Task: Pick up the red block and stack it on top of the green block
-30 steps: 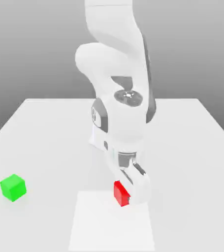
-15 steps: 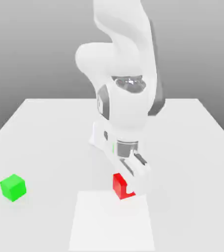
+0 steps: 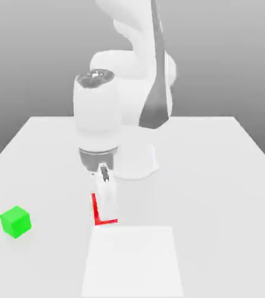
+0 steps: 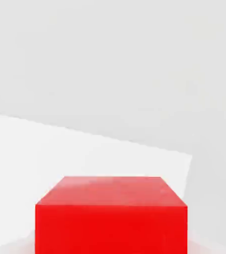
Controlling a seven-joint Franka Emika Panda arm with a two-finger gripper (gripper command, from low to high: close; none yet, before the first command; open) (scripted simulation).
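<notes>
Red, smooth and plain-faced, the red block (image 3: 103, 220) is a small cube with sharp, square edges. In the exterior view it is largely covered by the white end effector (image 3: 106, 201), so that just a red strip along one side and along the base remains visible. In the hand view the red block (image 4: 112, 214) sits directly below the camera, its flat face level and uniform in colour.

End effector state: the fingers are pinched together on the red block, gripping it by two opposite side faces. The block appears to be held slightly clear of the white desk (image 3: 216, 174), although the gap cannot be confirmed.

Handling assessment: the cube looks rigid and light, with no give under pressure. Its glossy faces probably offer little friction, so a grip centred on parallel faces is judged the safest hold; an off-centre grip could let it pivot.

The green block (image 3: 15, 222) is a cube of matching size and finish. It rests on the desk well apart from the red block, toward the exterior view's left. Its top face is flat and unobstructed, which suits stacking, provided the edges are aligned at release.

A paler rectangular patch (image 3: 131, 262) marks the desk surface near the red block.
</notes>
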